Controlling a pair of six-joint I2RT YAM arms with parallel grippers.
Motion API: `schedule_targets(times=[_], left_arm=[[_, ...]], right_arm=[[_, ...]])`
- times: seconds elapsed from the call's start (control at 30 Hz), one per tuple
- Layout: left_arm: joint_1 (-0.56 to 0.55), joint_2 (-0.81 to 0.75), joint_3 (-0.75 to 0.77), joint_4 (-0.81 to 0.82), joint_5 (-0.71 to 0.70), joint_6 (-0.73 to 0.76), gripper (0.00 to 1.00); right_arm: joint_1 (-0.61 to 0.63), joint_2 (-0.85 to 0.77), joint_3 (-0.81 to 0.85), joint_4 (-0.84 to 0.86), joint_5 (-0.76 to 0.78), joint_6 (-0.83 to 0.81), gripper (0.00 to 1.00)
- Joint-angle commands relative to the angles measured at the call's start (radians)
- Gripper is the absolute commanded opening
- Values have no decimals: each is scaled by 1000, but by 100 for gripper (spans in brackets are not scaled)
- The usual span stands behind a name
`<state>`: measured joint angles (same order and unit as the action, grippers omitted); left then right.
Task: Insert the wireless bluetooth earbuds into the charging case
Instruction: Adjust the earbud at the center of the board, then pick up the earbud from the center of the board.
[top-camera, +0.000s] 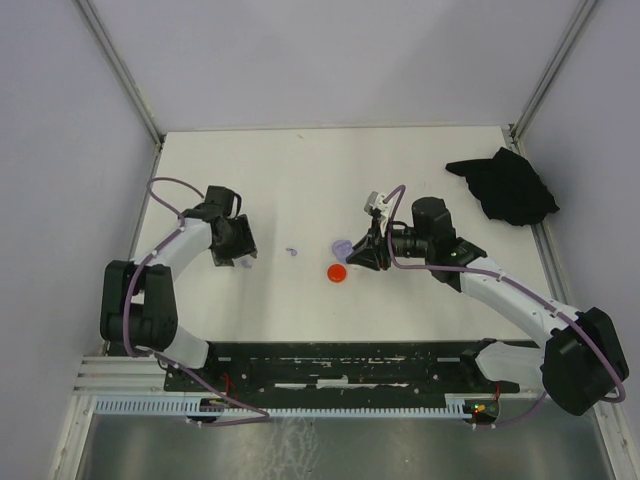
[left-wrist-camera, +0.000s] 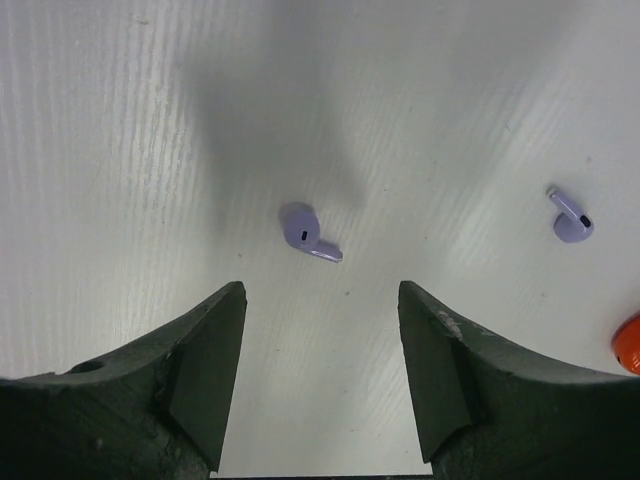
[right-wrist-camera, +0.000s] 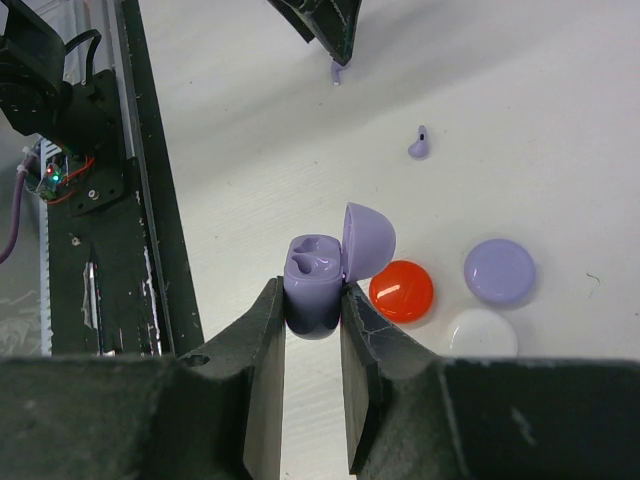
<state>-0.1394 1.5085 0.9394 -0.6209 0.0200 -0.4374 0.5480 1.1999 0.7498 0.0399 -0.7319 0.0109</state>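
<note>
My right gripper (right-wrist-camera: 313, 296) is shut on the lilac charging case (right-wrist-camera: 312, 272). The case's domed lid (right-wrist-camera: 368, 238) is hinged open and both of its sockets are empty. In the top view the case (top-camera: 342, 246) sits at the right gripper (top-camera: 357, 256), near the table's middle. One lilac earbud (left-wrist-camera: 308, 232) lies on the white table just ahead of my left gripper (left-wrist-camera: 320, 292), which is open and holds nothing. A second lilac earbud (left-wrist-camera: 572, 218) lies further right, also seen as a small earbud (top-camera: 292, 251) between the two arms and as the earbud (right-wrist-camera: 419, 146).
A red round disc (right-wrist-camera: 402, 291), a lilac disc (right-wrist-camera: 499, 270) and a white disc (right-wrist-camera: 483, 335) lie beside the held case. A black cloth (top-camera: 505, 185) lies at the back right. The black base rail (top-camera: 330, 360) runs along the near edge.
</note>
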Motion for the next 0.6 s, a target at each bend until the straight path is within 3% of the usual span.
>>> schedule_targets(times=[0.0,0.1,0.2,0.57], left_arm=[[5,41,49,-16,-91,-129,69],[5,86,66,-11,-77,-142,66],[6,125,75,2,-84,-135,56],[5,197,98,5,-111,-84,46]], right_arm=[[4,0,38,9,0,-20,2],[5,5,42,3,-1,-23,2],[4,10,43,2,-4,-27,2],[6,33,50,2,-24,-29,2]])
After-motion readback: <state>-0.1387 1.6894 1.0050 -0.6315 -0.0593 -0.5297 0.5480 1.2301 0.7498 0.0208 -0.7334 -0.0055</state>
